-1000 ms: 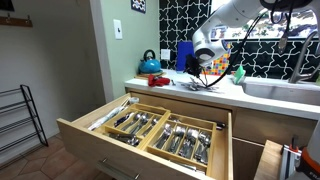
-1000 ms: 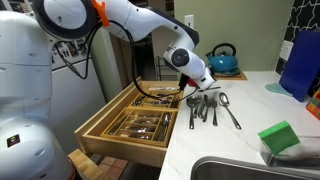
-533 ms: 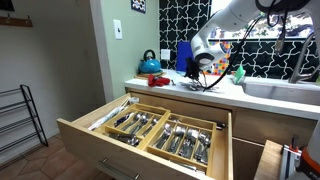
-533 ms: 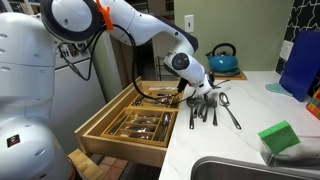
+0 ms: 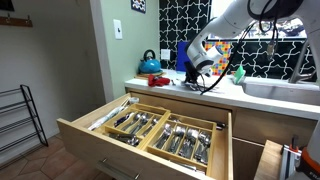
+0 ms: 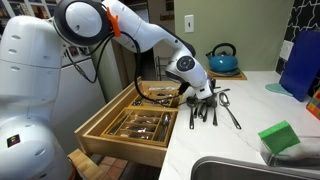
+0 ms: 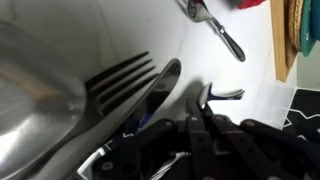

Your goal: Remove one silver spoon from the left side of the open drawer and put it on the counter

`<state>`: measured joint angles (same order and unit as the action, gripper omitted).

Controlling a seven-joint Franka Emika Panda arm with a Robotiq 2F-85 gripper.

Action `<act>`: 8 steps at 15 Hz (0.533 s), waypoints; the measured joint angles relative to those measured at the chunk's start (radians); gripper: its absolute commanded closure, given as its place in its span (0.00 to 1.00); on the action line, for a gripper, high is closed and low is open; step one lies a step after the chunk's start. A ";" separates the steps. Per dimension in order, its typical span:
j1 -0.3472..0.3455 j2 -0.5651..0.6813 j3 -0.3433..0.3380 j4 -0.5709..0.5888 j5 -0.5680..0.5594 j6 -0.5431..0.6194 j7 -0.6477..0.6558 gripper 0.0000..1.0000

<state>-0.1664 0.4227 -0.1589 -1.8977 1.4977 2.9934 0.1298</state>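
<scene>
Found the dark two-fingered end effector (image 6: 201, 95) of the white arm low over a fanned cluster of silver cutlery (image 6: 212, 108), on the long white smooth table (image 6: 232, 146) just above and behind the wide, deep light-wood drawer (image 5: 100, 141). Judged the silver spoon of the task to be among that cluster, directly beneath the fingertips and not off to either side, so reduced the coming move to a short vertical relation: straight down to set or let go, straight up to clear. Read the long axes of those pieces as running roughly along the table's edge above the drawer, bowls nearest the end effector, handles trailing away from it. Could not tell the width of the opening between the fingers, nor any handle pinched there: too small in both exterior views, and only dark blurred linkage along the bottom edge of the wrist view. Made out there a silver fork (image 7: 120, 75) with tines splayed, a large out-of-focus spoon bowl (image 7: 35, 95) cut off at the frame's side, and a separate spoon handle (image 7: 224, 40) farther off on the white surface. Could not single out the task's spoon from its neighbours. Saw more silver pieces filling both wooden divider trays (image 5: 157, 128) inside the drawer, well apart from the end effector.
</scene>
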 measured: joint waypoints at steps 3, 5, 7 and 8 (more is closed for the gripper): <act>0.006 0.001 -0.008 0.001 -0.095 0.000 0.101 0.87; 0.011 0.000 -0.014 0.001 -0.142 0.000 0.152 0.63; 0.017 0.001 -0.022 0.001 -0.186 0.000 0.200 0.47; 0.020 0.001 -0.026 0.001 -0.205 0.000 0.220 0.40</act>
<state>-0.1461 0.4234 -0.1845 -1.8967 1.2929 2.9933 0.3497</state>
